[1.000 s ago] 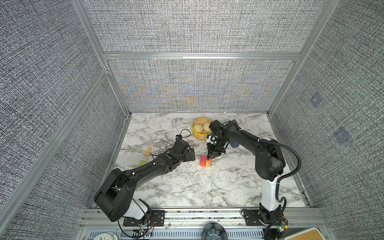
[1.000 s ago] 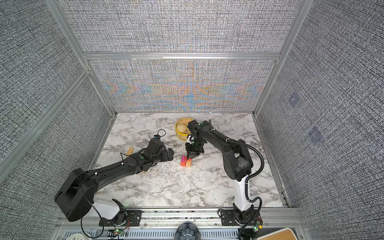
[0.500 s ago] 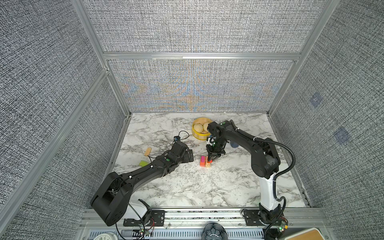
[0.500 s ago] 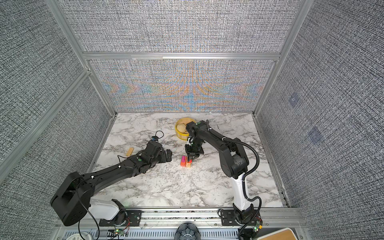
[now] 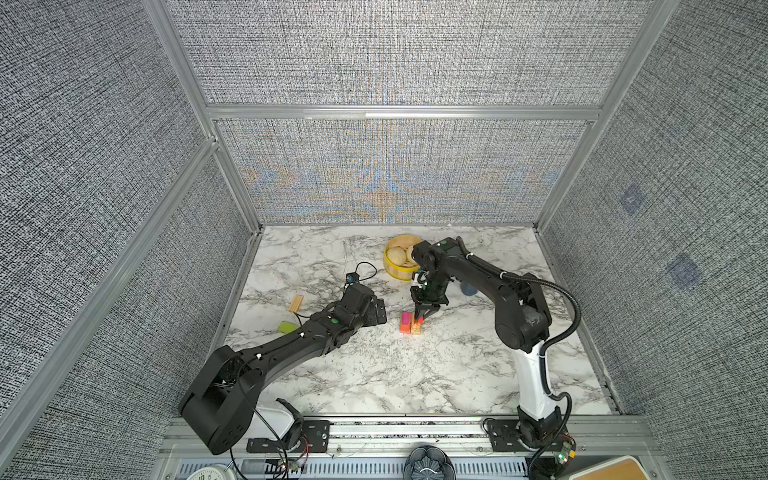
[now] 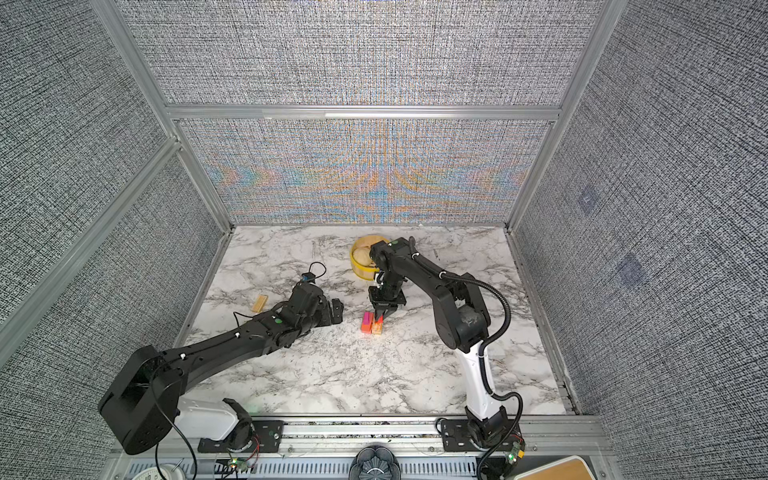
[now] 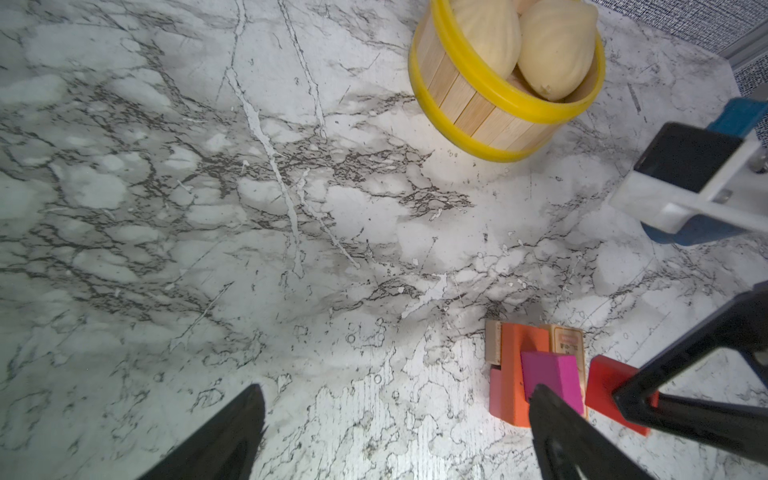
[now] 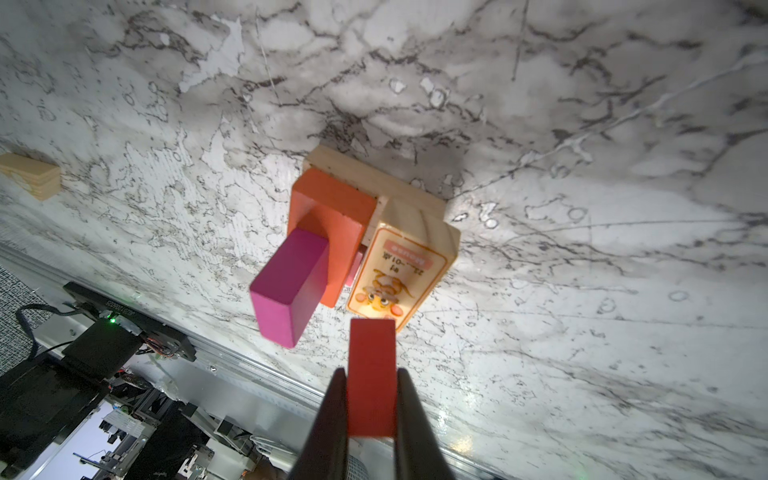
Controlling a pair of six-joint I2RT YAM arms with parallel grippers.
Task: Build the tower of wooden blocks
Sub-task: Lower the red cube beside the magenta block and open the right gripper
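Right wrist view shows your right gripper (image 8: 371, 372) clamped on the red block (image 8: 371, 349), just beside the tower (image 8: 332, 208) (pink block (image 8: 291, 286) atop orange). Your left gripper (image 5: 376, 312) stands spread wide and empty near the stack. Bare table (image 5: 415, 374) opens frontward. The steamer basket (image 5: 395, 270) sits behind.

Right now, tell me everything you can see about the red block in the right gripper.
The red block is a smooth, rectangular piece of red-painted wood, no print visible. The right gripper is shut on its two long sides, one end poking out beyond the jaws. It is held just beside the printed tan block of the tower; whether they touch I cannot tell.
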